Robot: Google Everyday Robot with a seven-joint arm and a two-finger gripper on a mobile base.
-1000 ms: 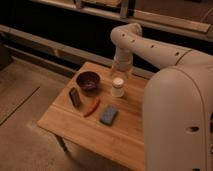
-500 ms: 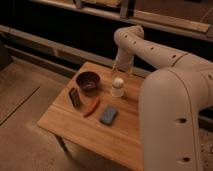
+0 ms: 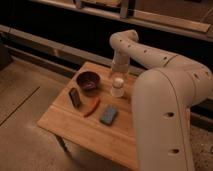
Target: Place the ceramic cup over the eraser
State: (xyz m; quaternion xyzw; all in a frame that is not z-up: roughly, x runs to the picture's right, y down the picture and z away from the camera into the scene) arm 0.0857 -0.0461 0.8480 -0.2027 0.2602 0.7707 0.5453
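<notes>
Tabletop: gripper above ceramic cup

Indistinct gripper above ceramic cup

You see the gripper pointing down directly over the cup, which stands on the wooden table just beside the dark bowl. Your eraser lies near the bowl, apart from the cup. An orange stick lies between the eraser and a blue pad.
</notes>
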